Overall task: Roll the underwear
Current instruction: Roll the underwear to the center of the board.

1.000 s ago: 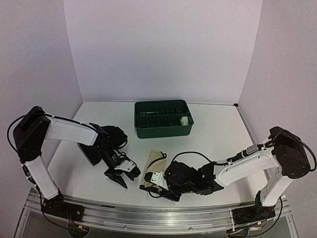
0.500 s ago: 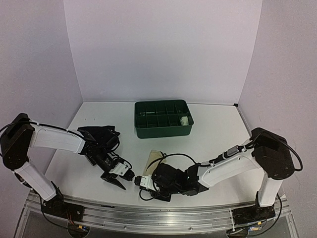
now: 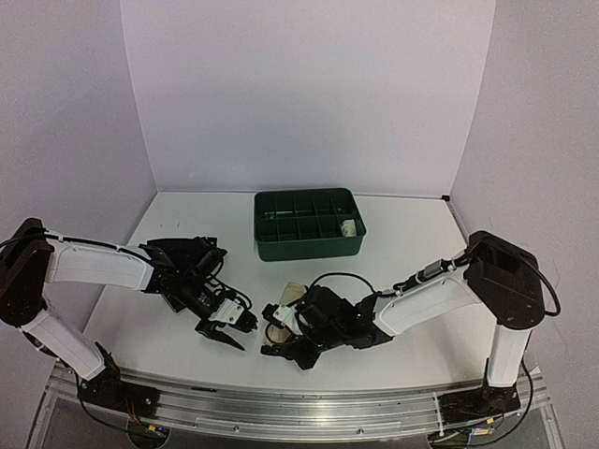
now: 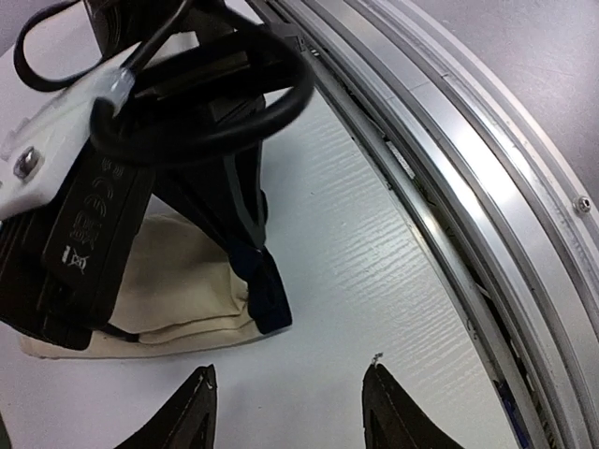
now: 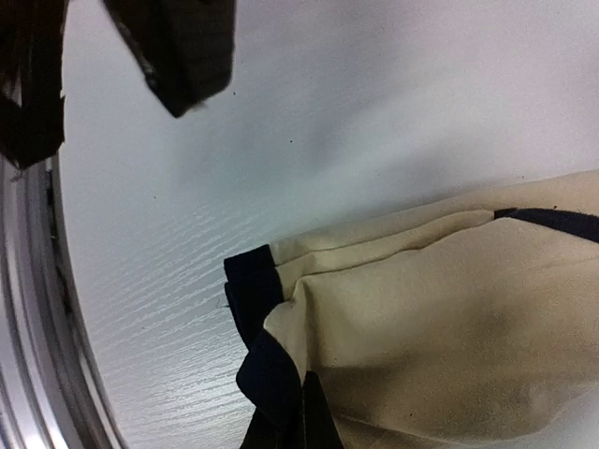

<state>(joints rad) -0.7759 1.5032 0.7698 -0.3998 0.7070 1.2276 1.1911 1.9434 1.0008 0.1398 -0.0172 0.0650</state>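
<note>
The underwear (image 3: 293, 297) is cream with a navy band and lies folded flat near the table's front edge. In the right wrist view the underwear (image 5: 440, 318) fills the lower right. My right gripper (image 5: 301, 412) is shut on the underwear's navy corner. In the top view the right gripper (image 3: 279, 335) sits low over the cloth's near left end. My left gripper (image 4: 290, 398) is open and empty just left of that corner, above the bare table. The navy corner (image 4: 267, 299) lies a short way in front of its fingertips (image 4: 201, 402).
A green compartmented bin (image 3: 309, 224) stands behind the underwear at mid table, with a small pale roll in one cell. The metal rail (image 4: 487, 187) of the table's near edge runs close beside both grippers. The left arm's dark wrist (image 3: 187, 267) rests left of centre.
My right gripper has slid left to the underwear's near left corner and closed on it. The left gripper has opened a little wider and stayed just left of the cloth.
</note>
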